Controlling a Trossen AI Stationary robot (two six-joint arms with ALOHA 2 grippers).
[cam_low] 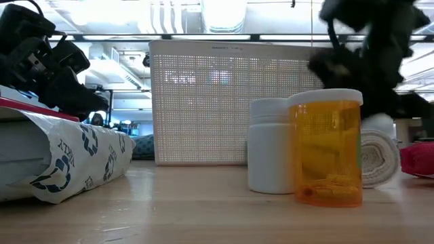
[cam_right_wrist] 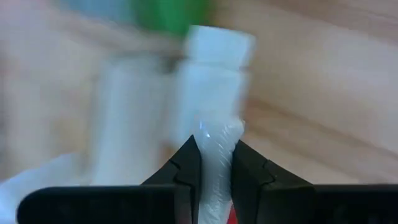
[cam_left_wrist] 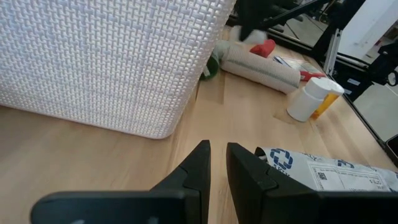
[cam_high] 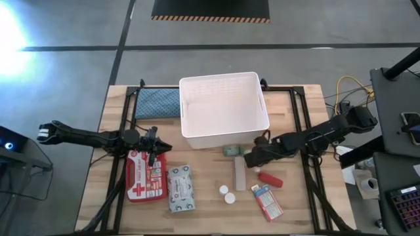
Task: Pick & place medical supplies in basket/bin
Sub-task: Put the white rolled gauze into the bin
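Your right gripper [cam_high: 251,159] was pinched on a small white wrapped thing at lower centre, just below the empty tub [cam_high: 223,108], a pick step; next you needed to lift over the rim, while the left gripper [cam_high: 155,148], nearly closed and empty, waited above the case [cam_high: 146,177].

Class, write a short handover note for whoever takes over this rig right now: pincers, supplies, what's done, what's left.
Left pincer: shut, empty, over the red case.
Right pincer: shut on a white wrapped thing, just in front of the tub.
Done: nothing; the tub is empty.
Left: case, wipes, orange bottle, white bottle, roll, red tube and box, all on the table in front of the tub.
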